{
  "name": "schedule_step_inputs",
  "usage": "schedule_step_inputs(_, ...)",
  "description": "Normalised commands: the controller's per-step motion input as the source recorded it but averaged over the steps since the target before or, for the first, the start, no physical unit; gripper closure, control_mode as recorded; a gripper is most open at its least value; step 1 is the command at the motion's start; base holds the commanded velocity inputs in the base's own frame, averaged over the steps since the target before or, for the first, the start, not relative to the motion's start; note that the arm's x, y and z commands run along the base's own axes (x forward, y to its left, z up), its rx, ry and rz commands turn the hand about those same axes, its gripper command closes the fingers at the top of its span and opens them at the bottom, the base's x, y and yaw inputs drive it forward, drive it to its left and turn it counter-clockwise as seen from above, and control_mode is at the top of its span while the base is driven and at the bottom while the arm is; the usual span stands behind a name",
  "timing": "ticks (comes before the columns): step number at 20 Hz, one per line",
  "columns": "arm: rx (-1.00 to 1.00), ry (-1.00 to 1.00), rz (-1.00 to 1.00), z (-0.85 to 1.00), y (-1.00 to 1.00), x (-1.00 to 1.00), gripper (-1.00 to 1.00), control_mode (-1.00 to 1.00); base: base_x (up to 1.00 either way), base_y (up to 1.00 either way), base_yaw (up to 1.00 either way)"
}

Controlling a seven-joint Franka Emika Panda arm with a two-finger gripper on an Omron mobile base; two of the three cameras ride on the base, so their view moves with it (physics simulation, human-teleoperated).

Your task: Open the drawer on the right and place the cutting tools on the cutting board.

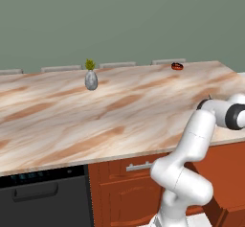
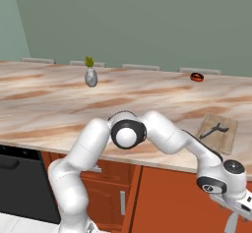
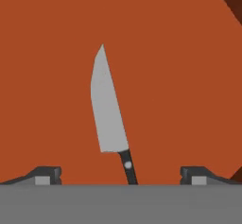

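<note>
My jaws (image 3: 121, 176) are spread wide apart, tips low in the hand view w/ nothing between them but the dark handle of a knife (image 3: 109, 112). The knife lies flat on the reddish-brown floor of the drawer (image 3: 179, 76), grey blade pointing away from me, handle toward me. I read that as the reason for my pose: hand aimed straight down into the open drawer, handle roughly centred in the gap, so closing would pinch the handle, not the blade. The handle sits a bit off-axis, tilted, so I'd prob. want a small roll before closing or it may slip.

From the right base view my arm reaches down past the bench (image 2: 59, 109) edge at the right, wrist below the top, which fits working inside the drawer.

The cutting board (image 2: 230, 137) lies on the bench near its front edge, right above where I'm working. A dark-handled tool (image 2: 214, 130) already lies on it, looks like a peeler or sim., can't tell for sure. So I judge one tool done, the knife left to lift.

Elsewhere on the bench: a small grey vase (image 1: 91, 79) w/ a green sprig, and a small red-and-black item (image 1: 177, 66) near the far edge. Both well apart from the board, no obstacle.
</note>
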Motion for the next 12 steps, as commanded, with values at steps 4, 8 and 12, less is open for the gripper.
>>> schedule_step_inputs(4,0.0,0.22,0.03,-0.36,-0.01,-0.2,-1.0,-1.0,0.0,0.0,0.0)
schedule_step_inputs(8,0.03,0.1,0.03,-0.32,-0.21,-0.39,-1.0,-1.0,0.0,0.0,0.0)
schedule_step_inputs(12,0.06,0.01,0.0,-0.05,-0.05,-0.11,-1.0,-1.0,0.0,0.0,0.0)
